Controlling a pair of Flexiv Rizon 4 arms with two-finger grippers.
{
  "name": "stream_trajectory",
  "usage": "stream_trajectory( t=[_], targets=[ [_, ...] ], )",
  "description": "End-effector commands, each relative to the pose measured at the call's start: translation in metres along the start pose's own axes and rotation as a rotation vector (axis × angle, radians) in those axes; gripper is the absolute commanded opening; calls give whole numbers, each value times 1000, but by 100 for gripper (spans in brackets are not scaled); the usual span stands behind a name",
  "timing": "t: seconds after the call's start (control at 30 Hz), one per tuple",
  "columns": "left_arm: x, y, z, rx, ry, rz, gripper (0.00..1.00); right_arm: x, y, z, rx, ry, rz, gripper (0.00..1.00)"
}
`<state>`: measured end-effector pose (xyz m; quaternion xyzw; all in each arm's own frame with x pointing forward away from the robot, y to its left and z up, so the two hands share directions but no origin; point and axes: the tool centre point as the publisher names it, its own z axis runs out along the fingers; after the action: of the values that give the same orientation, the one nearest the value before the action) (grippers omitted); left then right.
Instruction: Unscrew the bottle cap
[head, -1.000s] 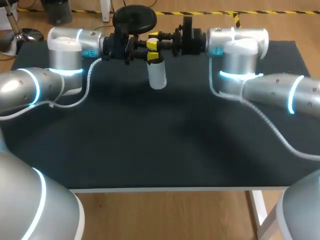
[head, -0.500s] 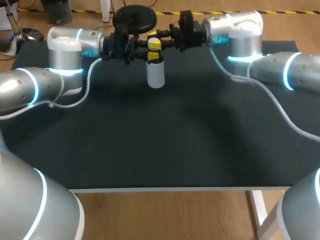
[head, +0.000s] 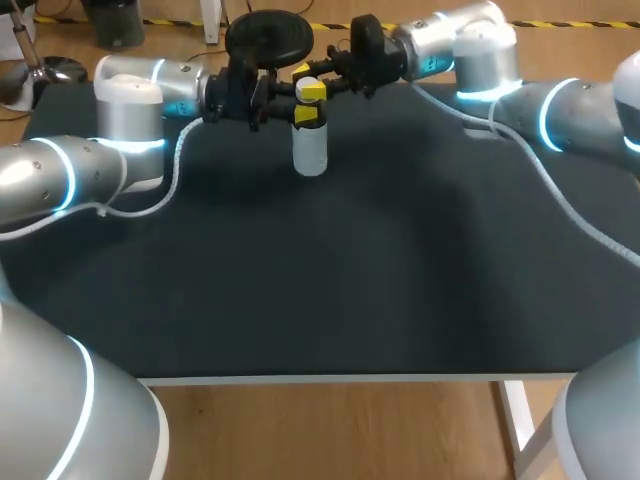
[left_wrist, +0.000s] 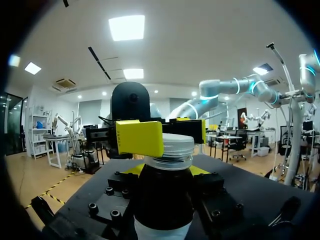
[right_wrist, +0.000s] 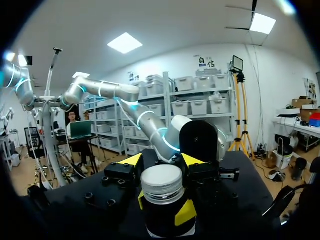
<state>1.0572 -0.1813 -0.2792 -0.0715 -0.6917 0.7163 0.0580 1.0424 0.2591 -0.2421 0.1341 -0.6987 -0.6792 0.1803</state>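
Overhead, the bottle (head: 310, 150) stands upright on the dark desk (head: 330, 280), toward the far edge and a little left of the middle. Its lower body is white and its upper part dark, and the pale cap (head: 306, 84) is on top. The left hand (head: 296, 104) comes in from the left, level with the desk. It is closed on the bottle's dark upper part just under the cap. The right hand (head: 312, 82) comes in from the far right, with one yellow tip on the near side of the cap and one on the far side.

From the left wrist, the bottle fills the space between that hand's fingers, which press it from both sides. A sliver of yellow shows at each side of the shoulder. Just ahead, the ribbed silver-white cap sits on the neck. A broad yellow fingertip (left_wrist: 139, 137) of the right hand lies flat against one side of the cap, and the other tip just shows at the opposite side.

From the right wrist, the cap sits between that hand's own fingers, gripped from two sides, with the dark bottle below it. Below the cap the left hand's two yellow tips flank the bottle, and the left arm (right_wrist: 150, 125) stretches away behind.
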Motion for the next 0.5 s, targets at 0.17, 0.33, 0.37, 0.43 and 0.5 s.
stream_trajectory(
  t=[0.17,0.33,0.37,0.43,0.5],
  targets=[
    [-11,0,-1,-4,-8,0,0,5,-4,8,-43,1107,-3,0],
    [-11,0,-1,-4,-8,0,0,-4,2,11,-77,1108,-11,0],
    [-11,0,-1,-4,-8,0,0,-5,3,11,-77,1109,-14,0],
    [-11,0,-1,-4,-8,0,0,-8,7,11,-80,1102,-21,0],
    [-11,0,-1,-4,-8,0,0,-11,11,9,-80,1084,-24,0]
  ],
)
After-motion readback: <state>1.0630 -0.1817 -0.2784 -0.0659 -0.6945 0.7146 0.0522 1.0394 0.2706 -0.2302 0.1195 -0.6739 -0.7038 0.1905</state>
